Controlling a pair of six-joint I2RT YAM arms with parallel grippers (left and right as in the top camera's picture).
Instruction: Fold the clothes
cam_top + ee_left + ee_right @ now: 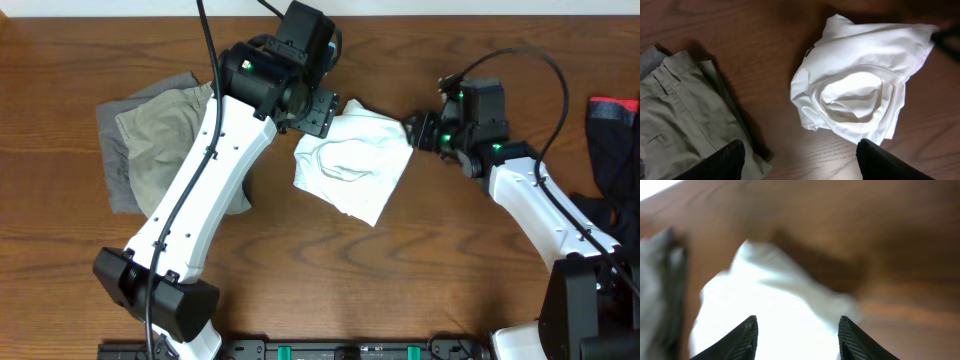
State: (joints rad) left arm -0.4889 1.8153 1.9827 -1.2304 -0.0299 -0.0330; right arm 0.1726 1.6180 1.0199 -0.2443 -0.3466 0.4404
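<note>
**White shirt lies bunched between two parted grippers on a wooden table**

A crumpled white T-shirt (352,160) sits in a loose heap on the dark, grained wooden table (420,270), its neckline turned up and lying in an oval. It lies between the two arms. The left gripper (318,112) hangs above the shirt's edge, fingers spread wide with nothing between them. The right gripper (415,132) is at the opposite corner of the cloth. Its wrist view is blurred, but it shows the jaws standing apart with white fabric beyond them and nothing pinched.

On the far side of the left gripper from the shirt, khaki shorts (160,135) lie flat on a grey piece (118,170) — both partly under the left arm. Well behind the right gripper, at the table's edge, lie black garments (615,150) with a strip of red. Beyond the table's far edge runs a pale band (450,6) — all that shows of the room.
</note>
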